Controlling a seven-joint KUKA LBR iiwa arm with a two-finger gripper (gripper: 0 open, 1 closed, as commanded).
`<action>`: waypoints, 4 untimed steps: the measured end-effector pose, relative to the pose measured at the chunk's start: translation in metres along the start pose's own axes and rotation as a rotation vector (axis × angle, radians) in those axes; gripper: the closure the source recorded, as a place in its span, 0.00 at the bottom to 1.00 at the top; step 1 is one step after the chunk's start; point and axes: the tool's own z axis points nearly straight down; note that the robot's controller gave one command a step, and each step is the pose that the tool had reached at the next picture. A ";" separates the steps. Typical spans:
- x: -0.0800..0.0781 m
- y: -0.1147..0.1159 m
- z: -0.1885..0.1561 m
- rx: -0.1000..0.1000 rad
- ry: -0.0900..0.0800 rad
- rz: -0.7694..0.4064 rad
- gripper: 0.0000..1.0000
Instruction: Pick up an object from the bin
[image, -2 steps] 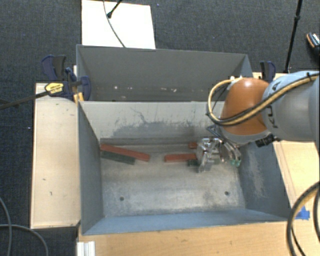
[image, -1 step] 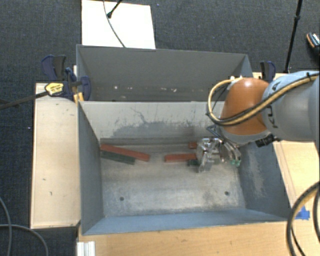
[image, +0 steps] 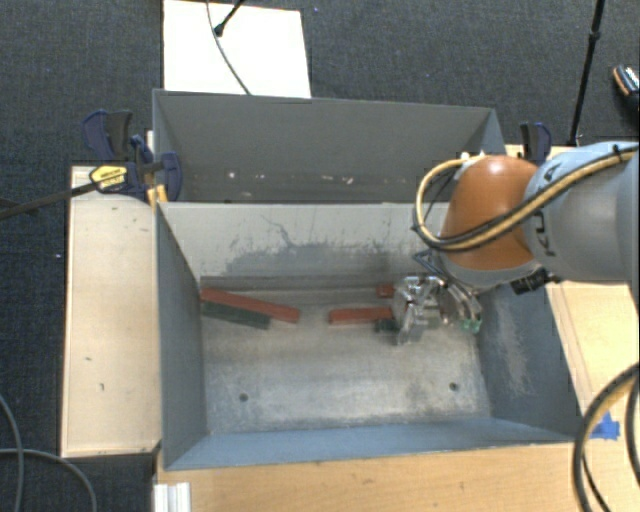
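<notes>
The pincer (image: 408, 322) stands low over the bin floor, right of centre and toward the far side, at the right end of a short red-brown bar (image: 355, 316). Whether the pincer is wide or narrow cannot be told, and nothing can be made out in its grasp. The grey metal bin (image: 320, 150) has a tall far wall and sloping side walls, and its floor is scuffed. The arm (image: 590, 225) enters from the right, above the right wall. An orange cover (image: 490, 215) sits on its wrist, with a cable loop (image: 425, 190) running round the cover's left side. A long red-brown bar (image: 250, 303) lies on the left part of the floor, by the foot of the far wall. A dark green bar (image: 235, 315) lies against its near edge. The short red-brown bar lies flat, well apart from that pair. A small dark green piece (image: 384, 326) sits at its right end, just beside the pincer. A small red piece (image: 385, 291) lies just beyond, toward the far wall.
</notes>
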 end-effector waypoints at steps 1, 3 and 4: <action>0.000 0.000 0.000 0.000 0.000 0.001 1.00; 0.039 -0.050 -0.026 0.000 0.008 0.210 0.00; 0.018 -0.033 0.005 -0.001 0.003 0.232 0.00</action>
